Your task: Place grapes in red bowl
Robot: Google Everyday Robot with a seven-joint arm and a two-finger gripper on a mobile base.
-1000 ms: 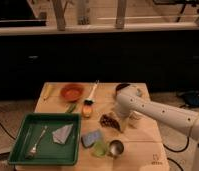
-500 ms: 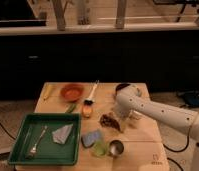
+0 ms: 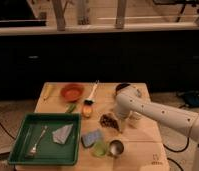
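Note:
The red bowl stands at the back left of the wooden table. A dark bunch of grapes lies near the table's middle, to the right and in front of the bowl. My white arm reaches in from the right, and my gripper is down at the grapes, right against their right side. The gripper's tip is partly hidden by the arm and the grapes.
A green tray at the front left holds a fork and a grey cloth. A brush, a blue sponge, a green cup, a metal cup and a white cup surround the grapes.

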